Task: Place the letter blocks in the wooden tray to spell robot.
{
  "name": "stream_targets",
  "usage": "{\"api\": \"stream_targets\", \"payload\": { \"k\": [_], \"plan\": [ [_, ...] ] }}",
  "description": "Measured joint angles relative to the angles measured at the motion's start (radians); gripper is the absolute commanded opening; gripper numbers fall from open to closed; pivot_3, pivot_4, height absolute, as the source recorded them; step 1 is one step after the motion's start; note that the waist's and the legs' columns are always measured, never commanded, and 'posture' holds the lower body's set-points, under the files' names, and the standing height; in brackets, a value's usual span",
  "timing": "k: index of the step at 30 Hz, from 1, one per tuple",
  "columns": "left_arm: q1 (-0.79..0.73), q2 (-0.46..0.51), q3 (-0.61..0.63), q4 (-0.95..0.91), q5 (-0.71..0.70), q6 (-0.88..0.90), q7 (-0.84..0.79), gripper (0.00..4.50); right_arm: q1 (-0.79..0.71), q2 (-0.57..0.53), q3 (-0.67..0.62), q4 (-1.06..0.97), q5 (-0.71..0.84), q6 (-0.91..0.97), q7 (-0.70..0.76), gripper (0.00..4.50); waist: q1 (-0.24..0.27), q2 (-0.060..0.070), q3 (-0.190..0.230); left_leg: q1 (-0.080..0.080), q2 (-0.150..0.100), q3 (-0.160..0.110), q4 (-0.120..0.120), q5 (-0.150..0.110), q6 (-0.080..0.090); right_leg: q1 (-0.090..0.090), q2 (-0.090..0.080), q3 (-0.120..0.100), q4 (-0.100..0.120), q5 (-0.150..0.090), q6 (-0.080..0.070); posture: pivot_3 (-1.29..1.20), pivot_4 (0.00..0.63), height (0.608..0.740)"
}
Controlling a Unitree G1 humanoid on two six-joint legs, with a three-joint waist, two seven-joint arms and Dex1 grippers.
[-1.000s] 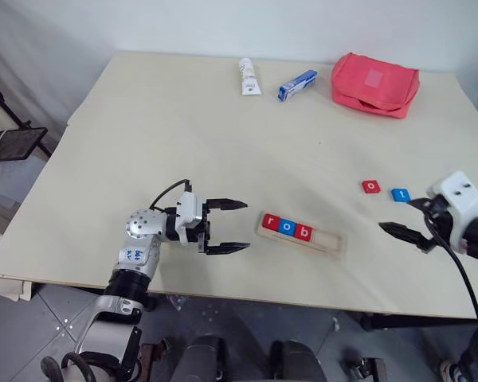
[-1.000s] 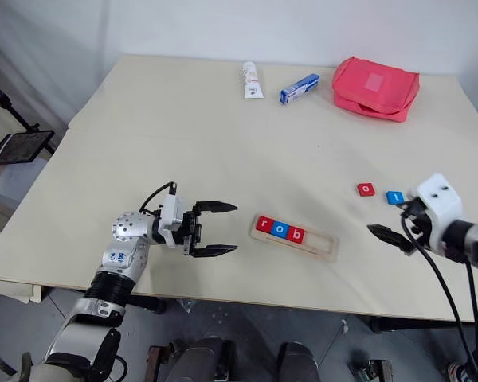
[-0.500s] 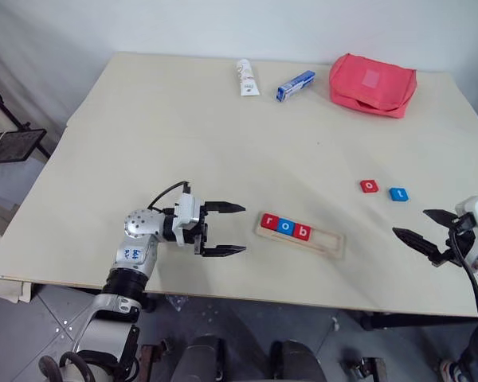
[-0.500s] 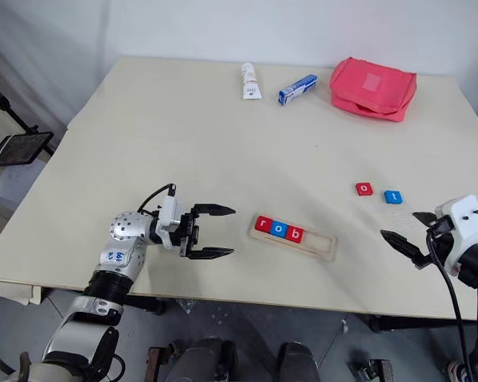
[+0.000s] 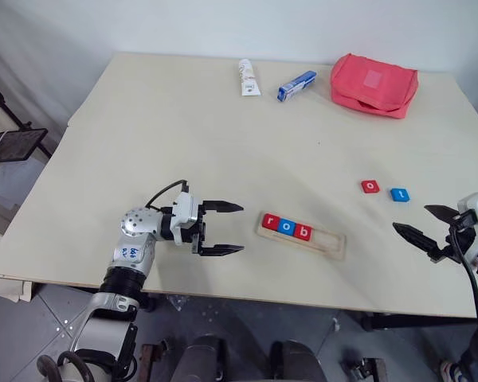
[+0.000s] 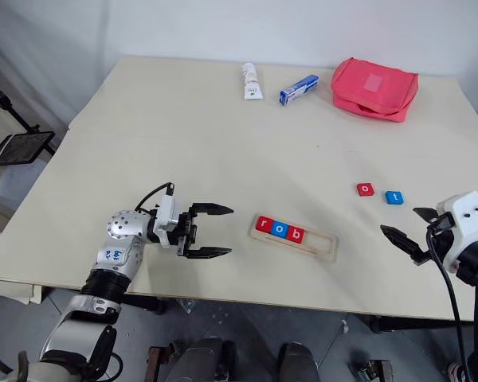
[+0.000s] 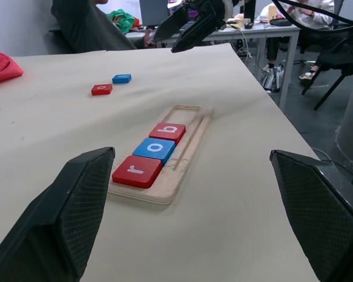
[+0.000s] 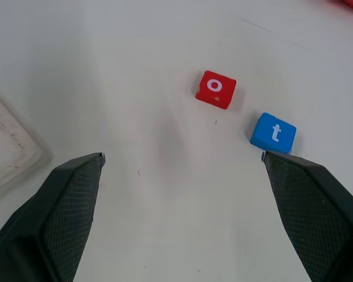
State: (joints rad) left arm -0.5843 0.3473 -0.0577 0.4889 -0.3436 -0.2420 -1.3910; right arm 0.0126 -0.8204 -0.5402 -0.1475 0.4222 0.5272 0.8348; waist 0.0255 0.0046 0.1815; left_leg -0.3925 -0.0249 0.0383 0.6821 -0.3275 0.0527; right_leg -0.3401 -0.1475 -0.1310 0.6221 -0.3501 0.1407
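The wooden tray (image 5: 328, 239) lies near the table's front edge. It holds a red r (image 5: 271, 223), a blue o (image 5: 286, 227) and a red b (image 5: 303, 232) side by side at its left end. Two loose letter blocks, a red o (image 5: 370, 186) and a blue t (image 5: 399, 194), lie on the table to the tray's far right. My left gripper (image 5: 241, 228) is open and empty just left of the tray, pointing at it. My right gripper (image 5: 411, 218) is open and empty, a short way in front of the blue t (image 8: 273, 132) and red o (image 8: 216, 89).
A white tube (image 5: 248, 76), a blue-and-white box (image 5: 296, 85) and a red pouch (image 5: 374, 83) lie along the table's far edge. The table's front edge runs close below the tray. The right end of the tray groove is bare.
My right gripper has swung slightly to the right, away from the loose blocks, staying open. The left gripper, tray and blocks have not moved.
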Motion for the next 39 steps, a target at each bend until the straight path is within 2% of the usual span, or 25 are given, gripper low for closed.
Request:
{"api": "stream_targets", "payload": {
  "k": [5,10,16,22,30,33,39],
  "plan": [
    [0.000,0.002,0.001,0.000,0.000,0.000,-0.001,4.50,-0.017,0.002,0.011,-0.008,0.009,0.023,-0.027,4.48,-0.001,0.000,0.000,0.000,0.000,0.000,0.000,0.000,0.000,0.000,0.000,0.000,0.000,0.000,0.000,0.00,0.150,0.740],
    [-0.001,0.001,0.000,-0.001,-0.001,0.000,0.000,4.50,-0.170,0.036,0.089,0.058,0.001,0.050,-0.100,4.48,-0.007,0.000,0.000,0.001,0.001,0.001,0.000,0.000,0.000,0.000,0.001,0.000,0.000,0.000,0.000,0.00,0.150,0.740],
    [0.004,0.004,0.000,-0.009,-0.002,0.001,0.000,4.50,-0.391,0.092,0.228,0.291,-0.067,0.032,-0.179,4.48,-0.004,0.000,0.000,0.000,0.001,0.000,0.000,0.000,0.000,-0.001,0.000,0.000,0.001,0.000,0.000,0.00,0.150,0.740],
    [0.026,0.012,-0.001,-0.041,-0.002,0.003,0.000,4.50,-0.561,0.144,0.302,0.566,-0.147,-0.073,-0.218,4.48,-0.008,0.000,0.000,0.000,0.000,-0.001,0.000,0.000,0.000,-0.001,0.000,-0.001,0.001,0.000,0.000,0.00,0.150,0.740],
    [0.052,0.017,-0.002,-0.092,-0.003,0.022,0.003,4.50,-0.663,0.181,0.328,0.791,-0.193,-0.176,-0.266,4.48,-0.014,0.000,0.000,0.000,0.000,-0.001,0.000,0.000,0.000,-0.001,0.000,-0.001,0.002,0.000,0.000,0.00,0.150,0.740],
    [0.054,0.021,-0.002,-0.097,-0.003,0.025,0.008,4.50,-0.663,0.189,0.325,0.793,-0.192,-0.184,-0.266,3.91,-0.020,0.000,0.000,0.000,0.000,-0.001,-0.001,0.000,0.000,-0.001,0.000,-0.001,0.002,0.000,0.000,0.00,0.150,0.740],
    [0.074,0.022,-0.001,-0.117,-0.003,0.027,0.018,4.50,-0.646,0.203,0.317,0.786,-0.181,-0.176,-0.263,1.79,-0.027,0.000,0.000,0.000,0.000,-0.002,0.000,0.000,0.000,-0.001,0.000,-0.001,0.002,0.000,0.000,0.00,0.150,0.740]
  ]
}}
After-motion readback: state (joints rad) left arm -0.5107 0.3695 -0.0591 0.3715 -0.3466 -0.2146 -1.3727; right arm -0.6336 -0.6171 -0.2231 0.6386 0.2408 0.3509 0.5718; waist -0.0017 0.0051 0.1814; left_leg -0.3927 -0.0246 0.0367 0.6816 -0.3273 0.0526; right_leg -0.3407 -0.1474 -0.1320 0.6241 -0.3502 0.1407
